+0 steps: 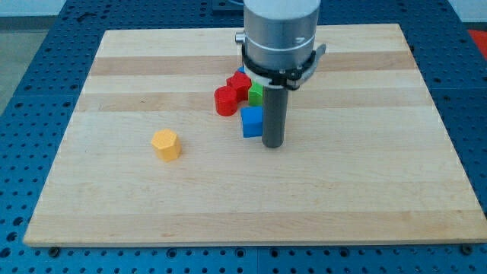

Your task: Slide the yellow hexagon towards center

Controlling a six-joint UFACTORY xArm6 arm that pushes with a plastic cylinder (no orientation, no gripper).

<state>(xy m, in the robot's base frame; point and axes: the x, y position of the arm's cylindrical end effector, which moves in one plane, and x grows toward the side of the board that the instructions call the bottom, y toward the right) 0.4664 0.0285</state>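
Observation:
The yellow hexagon (165, 144) lies on the wooden board, left of the middle and apart from the other blocks. My tip (273, 144) rests on the board near the middle, well to the view's right of the hexagon at about the same height in the view. It stands right next to the blue cube (252, 121), on its right side; I cannot tell whether they touch. The arm's body hides part of the cluster behind it.
A cluster sits above my tip: a red round block (225, 100), a second red block (239, 84), a green block (256, 93) and a sliver of another blue block (240, 70). The board (365, 190) has edges all round, on a blue pegboard table.

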